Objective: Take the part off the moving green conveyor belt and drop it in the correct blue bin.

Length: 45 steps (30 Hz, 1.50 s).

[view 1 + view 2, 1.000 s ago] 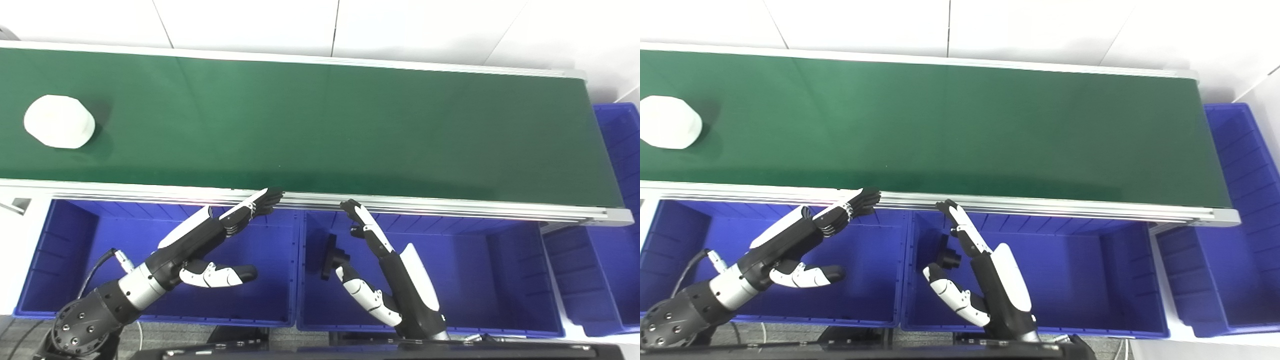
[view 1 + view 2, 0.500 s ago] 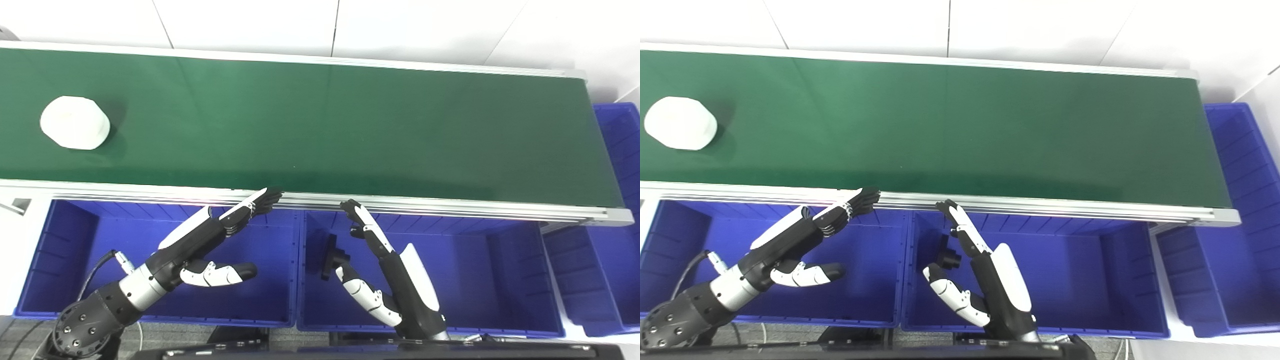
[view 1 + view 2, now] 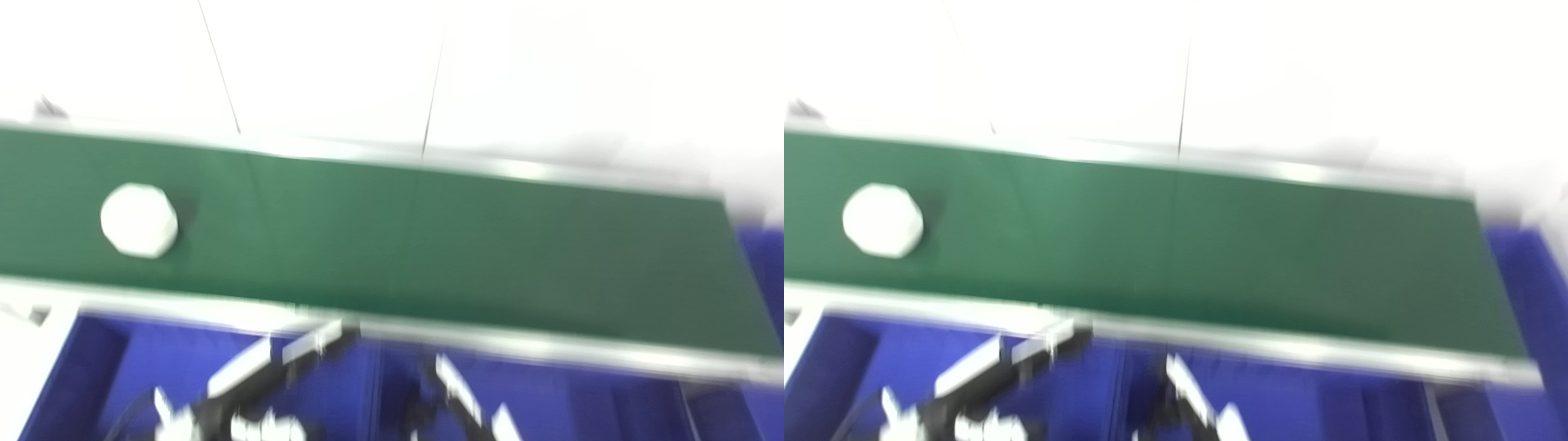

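Left eye view, badly blurred, shows us the white part [image 3: 139,220] lying on the green belt [image 3: 429,245] near its left end, a little closer to the belt's near edge than its far one. We judge the task barely begun: the part is not yet picked and has not gone into a blue bin [image 3: 159,367]. Our left hand [image 3: 275,367] and right hand [image 3: 456,398] hang below the belt's near edge, over the bins, well apart from the part. Their fingers are open.
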Each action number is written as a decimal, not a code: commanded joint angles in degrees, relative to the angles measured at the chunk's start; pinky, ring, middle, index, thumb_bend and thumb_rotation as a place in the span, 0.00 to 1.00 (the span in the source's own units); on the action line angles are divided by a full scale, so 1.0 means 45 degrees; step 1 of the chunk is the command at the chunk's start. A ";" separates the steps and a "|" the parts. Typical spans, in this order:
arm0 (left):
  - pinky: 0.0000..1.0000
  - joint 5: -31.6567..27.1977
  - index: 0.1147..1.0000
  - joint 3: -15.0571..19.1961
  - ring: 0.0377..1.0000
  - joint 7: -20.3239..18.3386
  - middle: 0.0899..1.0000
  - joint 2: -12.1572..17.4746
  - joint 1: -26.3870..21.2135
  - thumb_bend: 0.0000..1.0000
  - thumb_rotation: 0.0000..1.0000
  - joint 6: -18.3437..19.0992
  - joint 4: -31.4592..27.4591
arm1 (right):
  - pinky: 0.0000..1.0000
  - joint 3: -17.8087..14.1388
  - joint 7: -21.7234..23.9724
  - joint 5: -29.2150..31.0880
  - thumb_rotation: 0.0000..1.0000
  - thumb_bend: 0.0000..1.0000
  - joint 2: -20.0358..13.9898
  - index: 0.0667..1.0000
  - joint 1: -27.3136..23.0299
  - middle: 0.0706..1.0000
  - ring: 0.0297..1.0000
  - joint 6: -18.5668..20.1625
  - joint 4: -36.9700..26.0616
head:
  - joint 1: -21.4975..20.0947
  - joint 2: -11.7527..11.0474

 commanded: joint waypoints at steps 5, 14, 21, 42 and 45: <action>0.86 -0.0071 0.93 0.0007 0.93 0.0082 0.97 0.0083 -0.0231 0.36 0.55 -0.0665 -0.0210 | 0.75 -0.0061 -0.0246 0.0112 0.75 0.33 0.0088 0.90 -0.0003 0.94 0.88 -0.0799 -0.0270 | 0.0017 0.0190; 0.85 -0.0099 0.92 -0.0008 0.93 0.0079 0.96 0.0117 -0.0187 0.35 0.53 -0.0610 -0.0334 | 0.76 -0.0038 -0.0274 0.0070 0.76 0.32 0.0076 0.91 0.0126 0.95 0.89 -0.0761 -0.0347 | -0.0063 0.0434; 0.83 0.0483 0.91 0.0322 0.91 0.0345 0.94 0.0251 -0.0350 0.32 0.42 -0.0543 -0.1232 | 0.79 -0.0079 -0.0280 0.0210 0.75 0.32 0.0005 0.91 0.0162 0.95 0.90 -0.0837 -0.0307 | 0.0098 0.0580; 0.82 0.4600 0.85 0.2436 0.84 0.2706 0.86 -0.0237 -0.4949 0.52 0.05 -0.0703 -0.2989 | 0.82 -0.0678 -0.0182 0.0872 0.46 0.17 -0.0340 0.94 -0.0248 0.97 0.93 -0.1494 0.0328 | 0.2306 0.0193; 0.83 0.4875 0.86 0.2464 0.85 0.2814 0.86 -0.0293 -0.5001 0.50 0.06 -0.0648 -0.3121 | 0.83 -0.0695 -0.0128 0.0882 0.45 0.15 -0.0412 0.94 -0.0286 0.97 0.93 -0.1472 0.0313 | 0.2286 0.0246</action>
